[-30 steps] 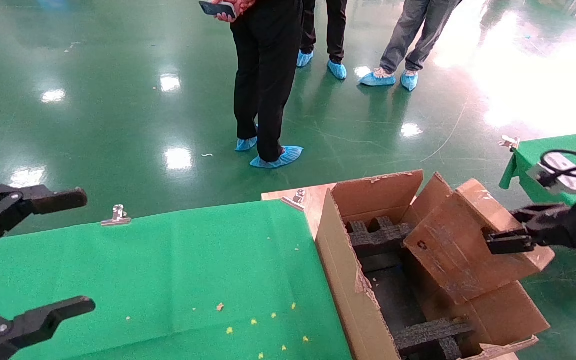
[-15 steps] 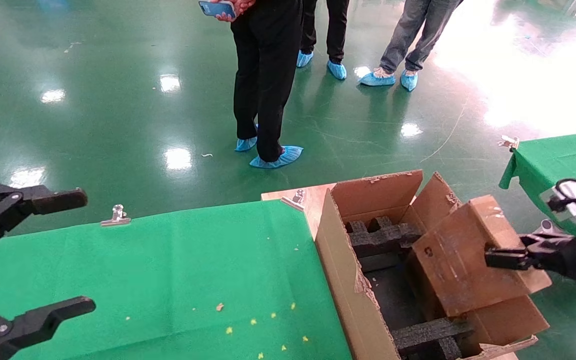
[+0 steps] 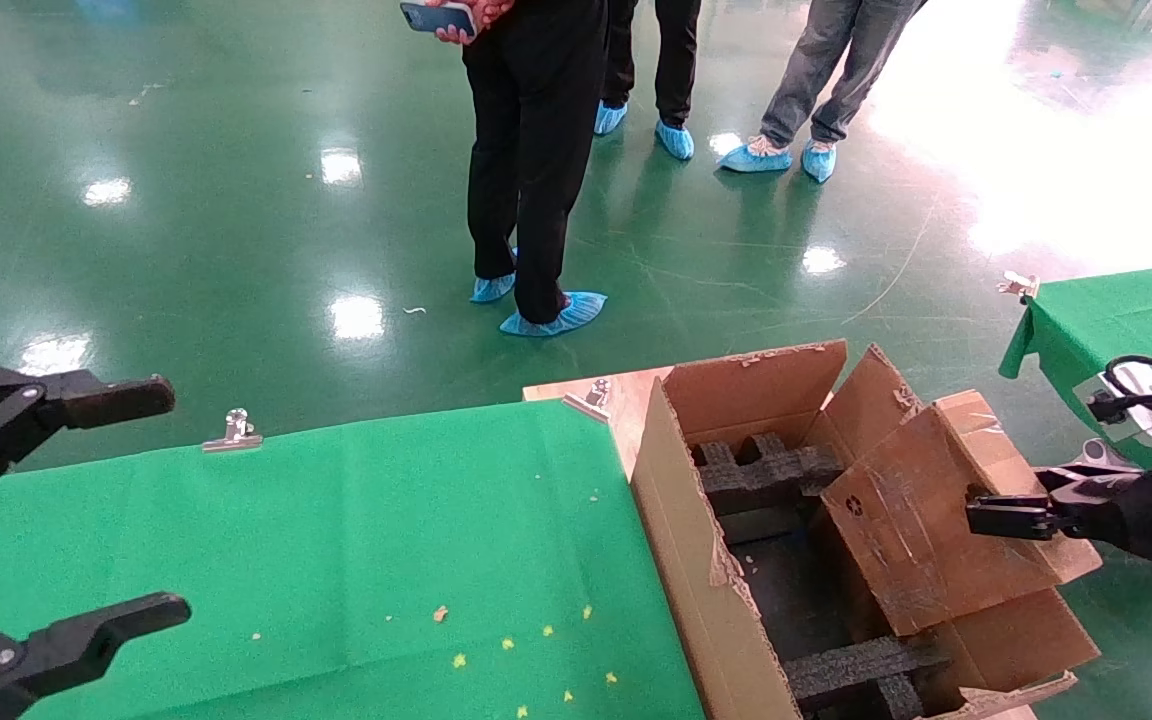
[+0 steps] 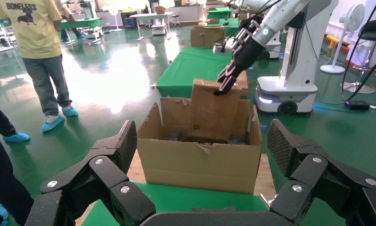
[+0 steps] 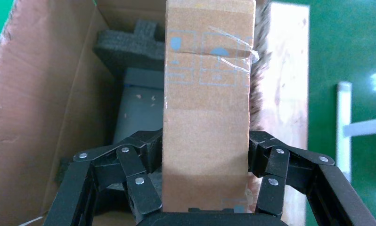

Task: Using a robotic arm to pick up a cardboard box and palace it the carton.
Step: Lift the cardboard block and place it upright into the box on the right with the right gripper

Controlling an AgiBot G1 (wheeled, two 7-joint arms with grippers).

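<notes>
Green floor behind — cardboard box [image 3: 921, 520] tilted, lower end inside carton [image 3: 696, 560], right pincer [image 3: 998, 515] clamped on it.

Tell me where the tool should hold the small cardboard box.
Across its two broad faces near one short end, coming from above, as the right tool does now: the cardboard box is flat and thin, so its fingers span it, leaving the far end free to enter the carton.

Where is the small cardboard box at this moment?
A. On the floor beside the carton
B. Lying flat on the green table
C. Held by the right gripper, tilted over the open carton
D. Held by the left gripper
C: the right gripper clamps the cardboard box, tilted over the carton.
</notes>
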